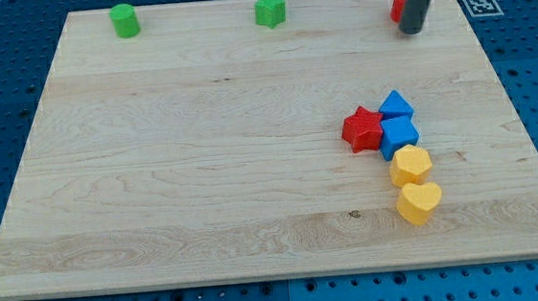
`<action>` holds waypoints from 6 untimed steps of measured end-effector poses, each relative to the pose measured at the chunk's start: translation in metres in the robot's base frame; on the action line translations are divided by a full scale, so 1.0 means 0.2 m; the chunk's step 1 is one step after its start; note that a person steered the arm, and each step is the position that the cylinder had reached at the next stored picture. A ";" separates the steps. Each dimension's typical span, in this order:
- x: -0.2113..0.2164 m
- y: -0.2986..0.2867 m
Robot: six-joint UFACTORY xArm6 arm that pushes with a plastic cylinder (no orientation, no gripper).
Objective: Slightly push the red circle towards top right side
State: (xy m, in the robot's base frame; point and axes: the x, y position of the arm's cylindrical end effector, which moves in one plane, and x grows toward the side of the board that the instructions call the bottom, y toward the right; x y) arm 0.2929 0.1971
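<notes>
Near the view's top right, my tip (412,31) touches and half hides the red circle (398,5); no hand shows.

Table (204,175) carries all blocks. Green cylinder (125,20) at top left edge; green star (270,10) right of it, top centre. Red circle (398,5) at top right, half hidden behind rod; my tip (413,30) touching its near side. Cluster right of centre: red star (363,129), blue triangle (396,105) and blue block (400,135) touching its right; yellow hexagon (411,166) below, yellow heart (418,202) lowest.
</notes>
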 end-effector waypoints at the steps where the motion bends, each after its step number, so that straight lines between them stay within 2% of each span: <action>1: -0.04 -0.10; 4: -0.10 0.09; 6: -0.13 0.09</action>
